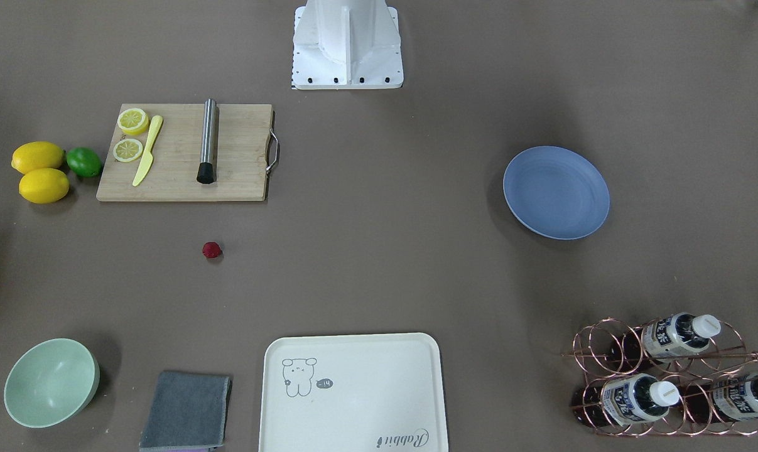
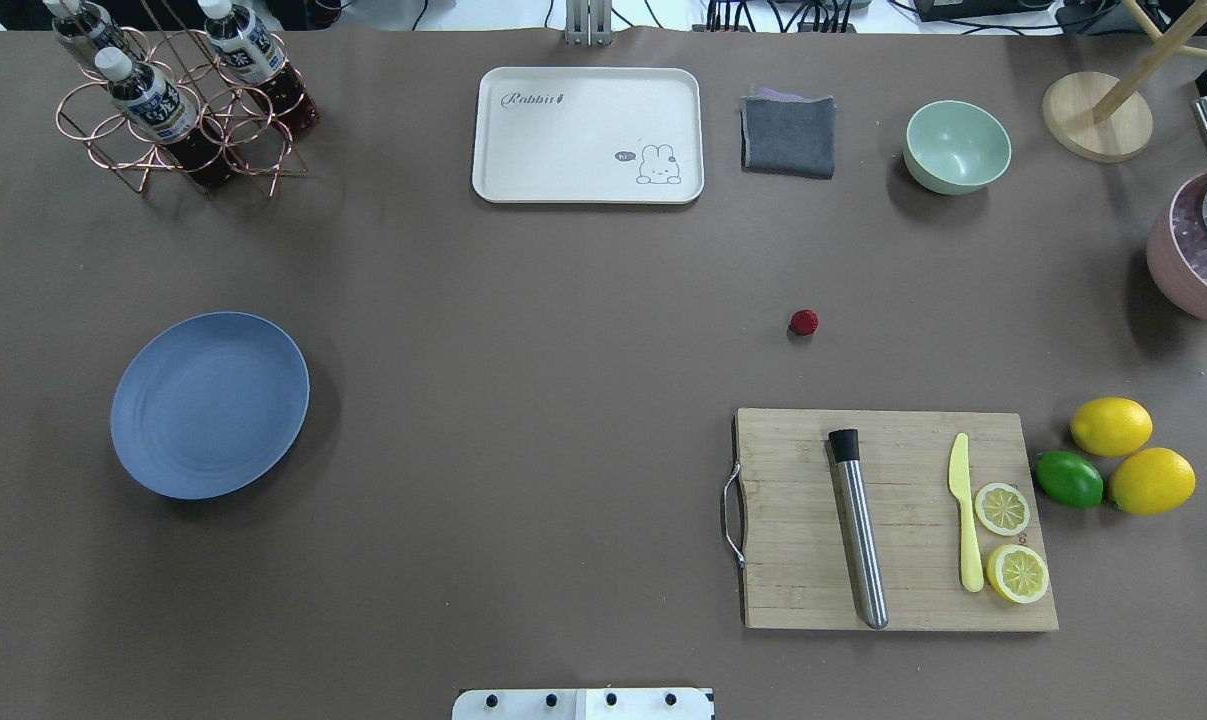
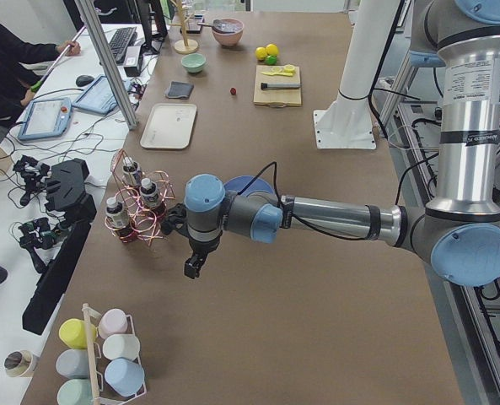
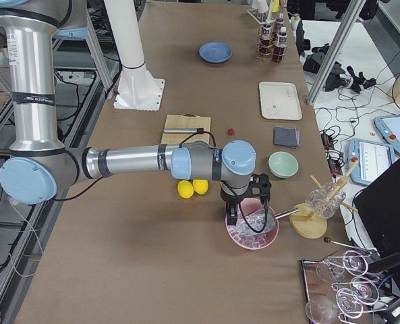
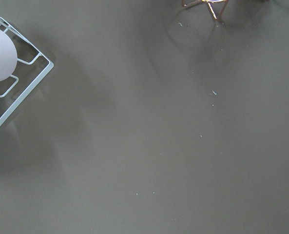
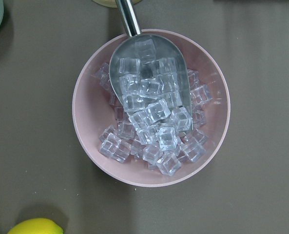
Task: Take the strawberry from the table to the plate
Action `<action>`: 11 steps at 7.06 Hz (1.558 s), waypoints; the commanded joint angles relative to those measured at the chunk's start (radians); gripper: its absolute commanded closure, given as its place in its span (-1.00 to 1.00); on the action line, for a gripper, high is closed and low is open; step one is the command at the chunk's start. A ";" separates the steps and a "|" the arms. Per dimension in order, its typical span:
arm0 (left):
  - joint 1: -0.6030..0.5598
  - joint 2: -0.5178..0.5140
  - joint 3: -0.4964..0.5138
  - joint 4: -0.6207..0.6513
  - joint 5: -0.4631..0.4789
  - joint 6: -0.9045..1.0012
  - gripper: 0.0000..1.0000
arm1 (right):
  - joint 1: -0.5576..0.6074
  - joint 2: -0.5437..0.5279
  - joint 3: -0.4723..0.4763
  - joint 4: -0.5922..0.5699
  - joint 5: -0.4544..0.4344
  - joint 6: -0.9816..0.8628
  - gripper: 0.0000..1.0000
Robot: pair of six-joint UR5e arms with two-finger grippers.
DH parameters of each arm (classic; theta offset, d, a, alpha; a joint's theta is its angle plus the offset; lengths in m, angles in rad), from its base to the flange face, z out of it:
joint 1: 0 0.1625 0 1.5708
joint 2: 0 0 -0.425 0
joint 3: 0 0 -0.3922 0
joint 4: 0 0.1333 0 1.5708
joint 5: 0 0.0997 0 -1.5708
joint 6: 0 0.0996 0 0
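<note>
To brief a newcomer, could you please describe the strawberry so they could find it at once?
Start at the wooden cutting board on the robot's right half of the table. Just beyond its far edge, the strawberry lies alone on bare table. It is tiny, dark red and bumpy, far smaller than the lemons and lime beside the board.

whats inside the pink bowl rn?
The pink bowl holds clear ice cubes, with a metal scoop resting on them, itself loaded with cubes. The bowl's bottom and anything beneath the scoop are covered.
</note>
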State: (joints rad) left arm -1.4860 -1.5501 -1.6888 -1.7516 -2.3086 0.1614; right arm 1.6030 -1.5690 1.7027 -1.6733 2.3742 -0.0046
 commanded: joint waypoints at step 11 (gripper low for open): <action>0.197 0.010 0.006 -0.445 -0.080 -0.503 -0.96 | -0.102 0.069 0.089 0.004 0.042 0.196 -1.00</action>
State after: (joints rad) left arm -1.3546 -1.5562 -1.6860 -2.0756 -2.3812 -0.1665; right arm 1.5421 -1.5083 1.7667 -1.6696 2.4133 0.1279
